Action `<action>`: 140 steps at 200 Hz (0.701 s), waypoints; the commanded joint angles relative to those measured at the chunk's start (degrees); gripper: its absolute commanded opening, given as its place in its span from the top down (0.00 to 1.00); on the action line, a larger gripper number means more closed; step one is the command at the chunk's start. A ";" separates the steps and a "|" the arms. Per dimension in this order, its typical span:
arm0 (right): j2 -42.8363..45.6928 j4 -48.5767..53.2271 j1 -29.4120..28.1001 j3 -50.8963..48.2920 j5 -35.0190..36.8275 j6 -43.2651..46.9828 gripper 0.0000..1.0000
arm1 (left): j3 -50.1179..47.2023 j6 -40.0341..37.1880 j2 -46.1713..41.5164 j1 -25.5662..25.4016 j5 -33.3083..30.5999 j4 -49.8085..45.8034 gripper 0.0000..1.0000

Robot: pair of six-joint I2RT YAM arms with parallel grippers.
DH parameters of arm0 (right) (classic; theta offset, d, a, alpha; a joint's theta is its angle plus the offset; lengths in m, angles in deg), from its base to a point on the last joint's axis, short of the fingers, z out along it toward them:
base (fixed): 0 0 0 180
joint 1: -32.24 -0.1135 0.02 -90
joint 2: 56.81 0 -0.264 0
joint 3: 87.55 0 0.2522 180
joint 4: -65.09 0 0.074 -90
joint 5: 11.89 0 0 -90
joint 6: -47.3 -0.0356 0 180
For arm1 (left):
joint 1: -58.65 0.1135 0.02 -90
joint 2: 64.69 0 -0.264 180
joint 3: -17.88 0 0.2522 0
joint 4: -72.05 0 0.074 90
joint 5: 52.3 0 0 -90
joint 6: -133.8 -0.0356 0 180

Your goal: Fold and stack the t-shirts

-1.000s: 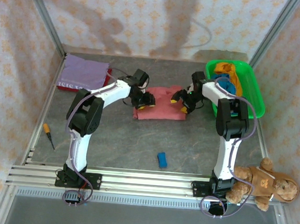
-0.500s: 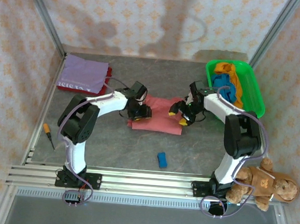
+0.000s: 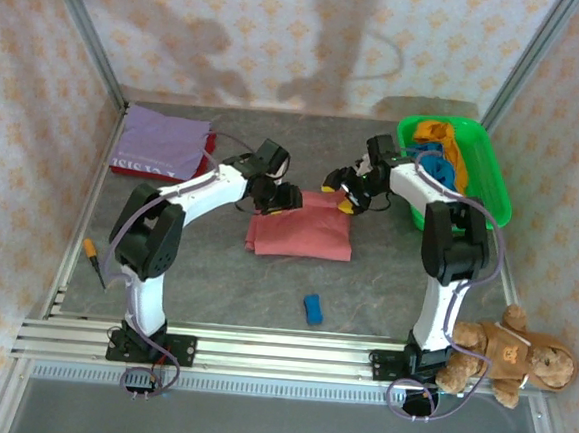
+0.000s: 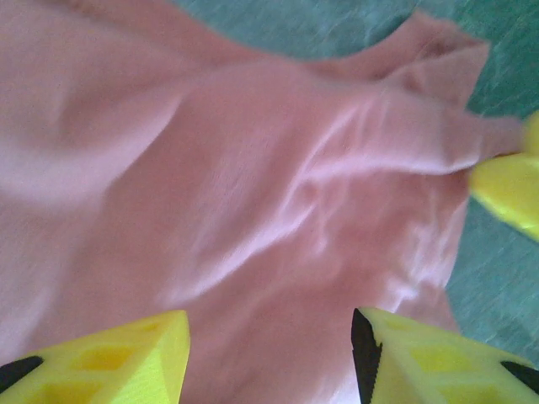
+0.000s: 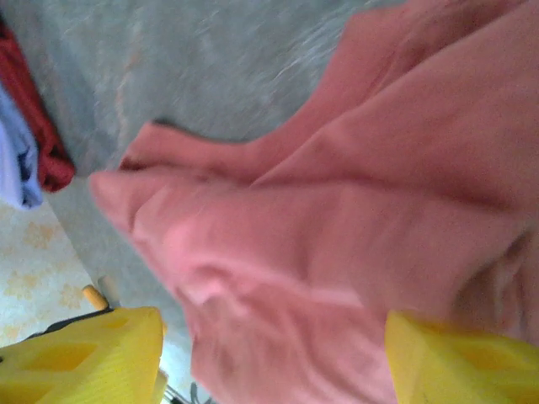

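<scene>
A salmon-pink t-shirt (image 3: 300, 232) lies folded into a rough rectangle at mid-table. My left gripper (image 3: 276, 197) hovers at its far left corner and my right gripper (image 3: 343, 193) at its far right corner. In the left wrist view the left gripper (image 4: 269, 337) is open, with pink cloth (image 4: 253, 185) lying under the gap. The right gripper (image 5: 274, 337) is open too, over bunched pink cloth (image 5: 337, 244). A lilac shirt (image 3: 160, 138) lies folded on a dark red one (image 3: 206, 150) at the back left. Blue (image 3: 436, 166) and orange (image 3: 444, 136) shirts sit in the green bin (image 3: 499, 198).
A small blue block (image 3: 312, 308) lies on the table in front of the pink shirt. An orange-handled screwdriver (image 3: 93, 256) rests by the left rail. A brown teddy bear (image 3: 504, 356) sits at the near right corner. Patterned walls enclose the table.
The pink shirt slid towards the near edge with both grippers on it. Both grippers then went back to its far edge. The jaws stayed equally wide.
</scene>
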 commanded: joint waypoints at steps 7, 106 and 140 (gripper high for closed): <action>-3.62 -6.47 2.40 3.74 -1.30 -2.06 0.30 | 5.08 1.53 7.68 1.05 -0.12 0.13 0.46; -4.85 -1.35 4.70 10.75 0.14 0.38 0.31 | 8.95 3.76 8.22 6.67 0.15 2.12 0.45; 2.56 -0.62 2.55 3.15 -2.17 -0.61 0.30 | 8.94 4.85 6.30 5.36 1.82 3.18 0.45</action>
